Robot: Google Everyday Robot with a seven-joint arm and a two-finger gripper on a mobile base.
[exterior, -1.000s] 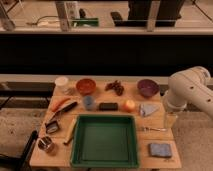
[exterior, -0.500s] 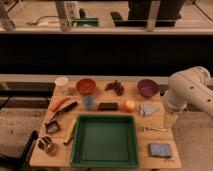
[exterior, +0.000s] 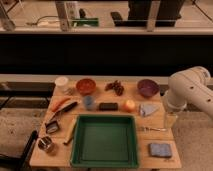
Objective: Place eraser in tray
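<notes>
The eraser (exterior: 108, 106) is a small flat black block lying on the wooden table just behind the tray's far rim, between a blue cup (exterior: 89, 102) and a small orange ball (exterior: 130, 105). The tray (exterior: 104, 145) is large, square and green, at the table's front middle, with nothing in it. My gripper (exterior: 170, 120) hangs from the pale arm (exterior: 192, 92) at the table's right edge, to the right of the tray and well right of the eraser, touching neither.
An orange bowl (exterior: 85, 86), a brown cluster (exterior: 115, 87), a purple bowl (exterior: 148, 87) and a white cup (exterior: 62, 83) line the back. A blue cloth (exterior: 148, 109), a fork (exterior: 150, 129) and a blue sponge (exterior: 160, 149) lie right. Tools (exterior: 65, 109) lie left.
</notes>
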